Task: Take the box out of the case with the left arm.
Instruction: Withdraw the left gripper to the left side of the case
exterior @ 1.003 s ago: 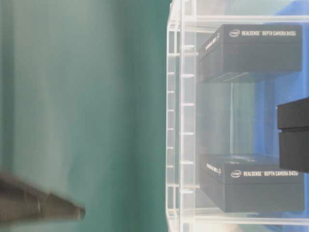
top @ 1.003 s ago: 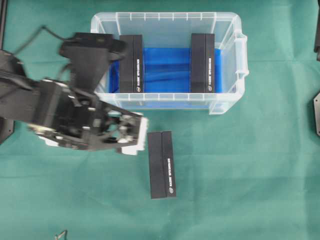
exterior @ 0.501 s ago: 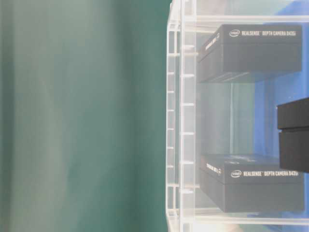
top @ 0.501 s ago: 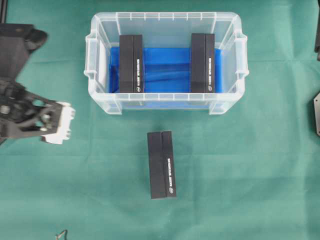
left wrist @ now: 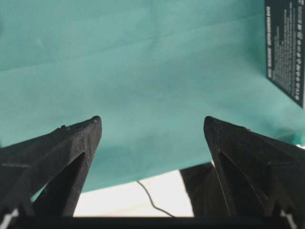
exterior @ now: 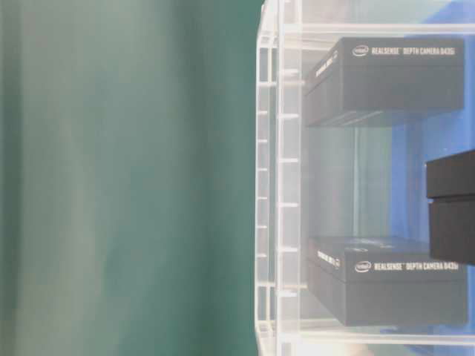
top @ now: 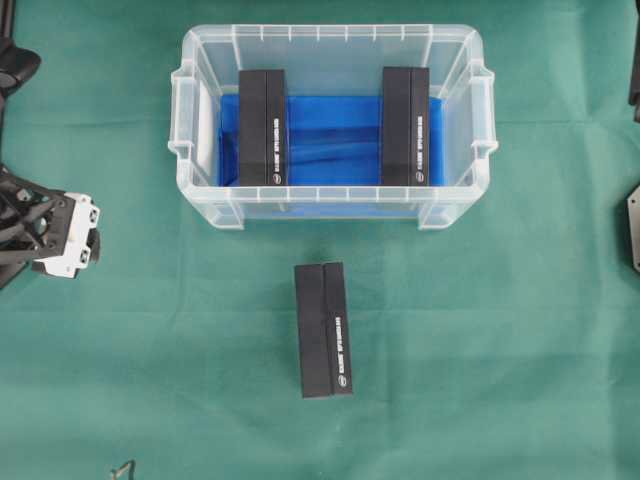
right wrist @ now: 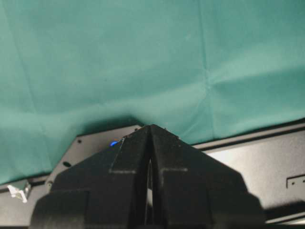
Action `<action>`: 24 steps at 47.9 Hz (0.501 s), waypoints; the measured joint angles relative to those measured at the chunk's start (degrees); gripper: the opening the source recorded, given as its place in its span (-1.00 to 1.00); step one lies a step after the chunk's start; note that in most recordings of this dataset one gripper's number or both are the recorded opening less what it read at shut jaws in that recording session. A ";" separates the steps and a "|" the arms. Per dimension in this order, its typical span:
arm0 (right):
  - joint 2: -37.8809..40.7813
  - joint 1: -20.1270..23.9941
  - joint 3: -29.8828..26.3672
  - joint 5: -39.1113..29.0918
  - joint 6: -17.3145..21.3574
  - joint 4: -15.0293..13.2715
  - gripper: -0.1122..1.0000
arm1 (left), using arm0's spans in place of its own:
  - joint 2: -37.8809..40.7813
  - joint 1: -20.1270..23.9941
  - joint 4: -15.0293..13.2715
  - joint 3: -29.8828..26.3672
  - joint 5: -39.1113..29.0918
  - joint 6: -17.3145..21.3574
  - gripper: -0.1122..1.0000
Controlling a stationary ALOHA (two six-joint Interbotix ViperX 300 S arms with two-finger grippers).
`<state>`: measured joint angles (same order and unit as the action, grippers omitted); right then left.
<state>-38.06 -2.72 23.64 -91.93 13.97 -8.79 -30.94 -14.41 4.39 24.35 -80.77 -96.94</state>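
Observation:
The clear case [top: 455, 205] with a blue cloth bottom stands at the back centre. Two black boxes stand in it, one at the left [top: 262, 126] and one at the right [top: 405, 126]. Both also show through the case wall [exterior: 278, 185] in the table-level view, one above [exterior: 393, 81] and one below [exterior: 386, 285]. A third black box [top: 323, 330] lies on the green cloth in front of the case. My left gripper [top: 85, 235] is at the far left edge, open and empty [left wrist: 152, 124]. My right gripper [right wrist: 150, 128] is shut and empty over the cloth.
A corner of the loose box [left wrist: 286, 47] shows at the top right of the left wrist view. Black arm-base parts [top: 632, 230] sit at the right edge. A thin cable [left wrist: 152, 200] lies on a white surface beyond the cloth's edge.
My left arm has pulled back to the left, from beside the loose box to the table's left edge, and left the table-level view. The boxes have not moved.

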 measured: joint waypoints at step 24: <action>0.00 -0.09 0.00 0.00 0.18 0.00 -0.80 | 0.09 17.05 0.09 0.00 -0.35 16.35 0.77</action>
<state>-38.06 -2.81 23.64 -91.93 14.15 -8.79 -30.85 2.64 4.48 24.35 -81.12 -80.60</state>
